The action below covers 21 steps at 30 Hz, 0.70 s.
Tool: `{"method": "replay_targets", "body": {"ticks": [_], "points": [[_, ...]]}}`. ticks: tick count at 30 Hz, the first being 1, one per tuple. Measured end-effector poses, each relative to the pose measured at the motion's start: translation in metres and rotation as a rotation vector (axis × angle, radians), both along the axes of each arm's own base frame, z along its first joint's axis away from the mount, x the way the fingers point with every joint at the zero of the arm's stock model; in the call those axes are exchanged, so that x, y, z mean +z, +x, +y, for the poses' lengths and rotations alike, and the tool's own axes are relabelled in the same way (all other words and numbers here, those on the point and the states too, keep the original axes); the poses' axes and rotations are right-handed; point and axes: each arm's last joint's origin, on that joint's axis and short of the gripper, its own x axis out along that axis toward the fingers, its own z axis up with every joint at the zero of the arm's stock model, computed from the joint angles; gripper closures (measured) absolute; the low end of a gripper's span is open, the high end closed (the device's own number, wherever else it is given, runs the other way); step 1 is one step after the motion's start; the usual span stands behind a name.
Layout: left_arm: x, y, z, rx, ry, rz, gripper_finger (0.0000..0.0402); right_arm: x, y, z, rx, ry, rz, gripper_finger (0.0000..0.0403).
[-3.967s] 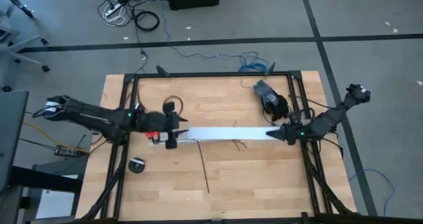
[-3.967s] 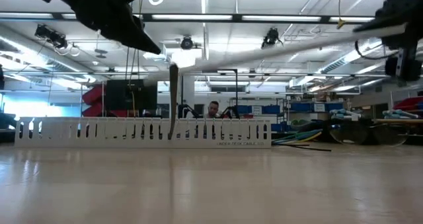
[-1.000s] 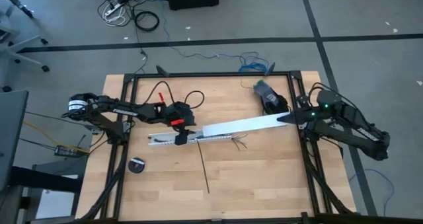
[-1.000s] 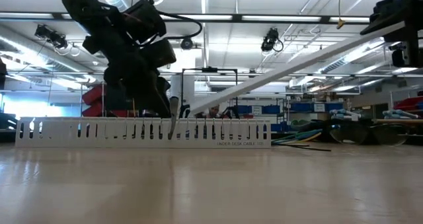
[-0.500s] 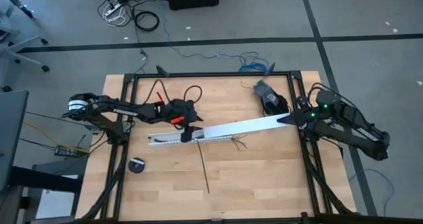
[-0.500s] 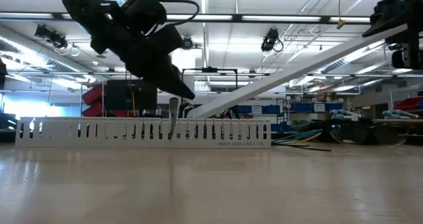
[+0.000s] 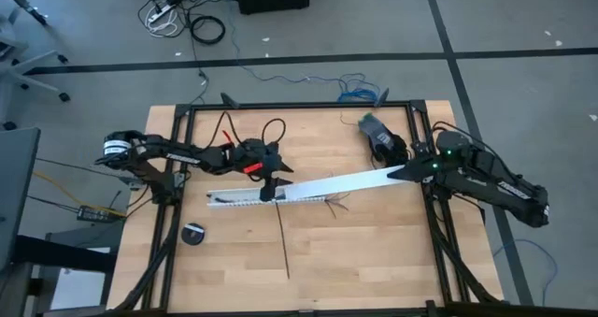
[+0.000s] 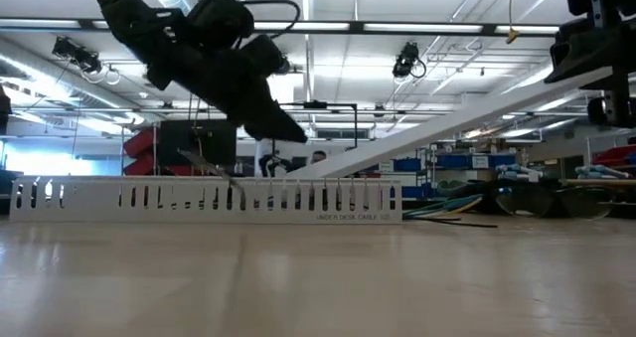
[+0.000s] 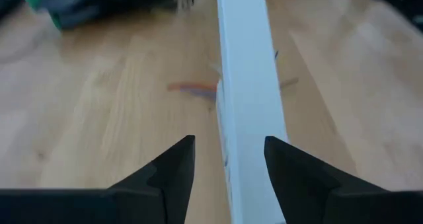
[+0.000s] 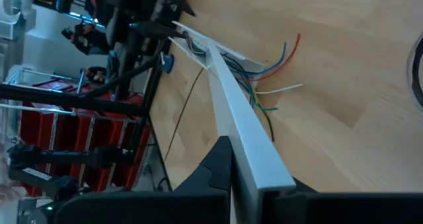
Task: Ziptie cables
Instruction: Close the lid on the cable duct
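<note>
A white slotted channel [image 7: 238, 198] lies on the table. A long white lid [image 7: 341, 180] slants over it, low end on the channel, right end raised. My right gripper [image 7: 404, 171] is shut on that raised end. My left gripper [image 7: 273, 188] hangs open over the lid's low end [image 9: 246, 85]; in the low view it [image 8: 288, 133] stands above the channel, and I see no touch. The cables [image 7: 334, 203] [image 10: 271, 72] lie in the channel, their loose ends sticking out of its right end. The ziptie [image 7: 283, 242] runs from the channel's near wall toward the near edge. My right gripper pinches the white lid's right end [image 10: 261, 164] between its two fingers. The fingers come from the table's right, slanting down, along the lid. That end is lifted clear, and the lid slopes down to the channel [image 8: 328, 168].
A small black roll [image 7: 193, 234] sits near the left edge. A dark bundle [image 7: 378, 135] lies at the far right, close to my right arm. Black cord loops [image 7: 271, 130] lie behind the left gripper. A black frame [image 7: 299, 105] rims the table.
My left gripper has moved right along the channel and tipped from pointing down to nearer level. My right gripper has sunk, so the lid slopes less steeply. The ziptie, seen upright before the channel in the low view, now leans toward the table's left.
</note>
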Motion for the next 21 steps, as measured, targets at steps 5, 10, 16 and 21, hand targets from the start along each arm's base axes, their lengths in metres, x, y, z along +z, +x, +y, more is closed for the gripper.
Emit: {"method": "replay_targets", "body": {"ticks": [5,10,16,21], "points": [[-0.013,0.006,0.0,-0.004,0.0,0.005,0.0224,0.001,0.001,0.0,0.003,-0.006,-0.016,0.0398],[-0.016,0.008,0.0,-0.005,0.002,0.01,0.0224,0.001,0.001,0.0,0.006,-0.005,-0.017,0.0374],[-0.015,0.008,0.0,-0.006,0.004,0.005,0.0224,0.001,0.001,0.0,0.0,-0.008,-0.015,0.0318],[-0.015,0.008,0.0,-0.007,0.005,0.006,0.0224,0.001,0.001,-0.001,0.007,-0.067,-0.014,0.026]]}}
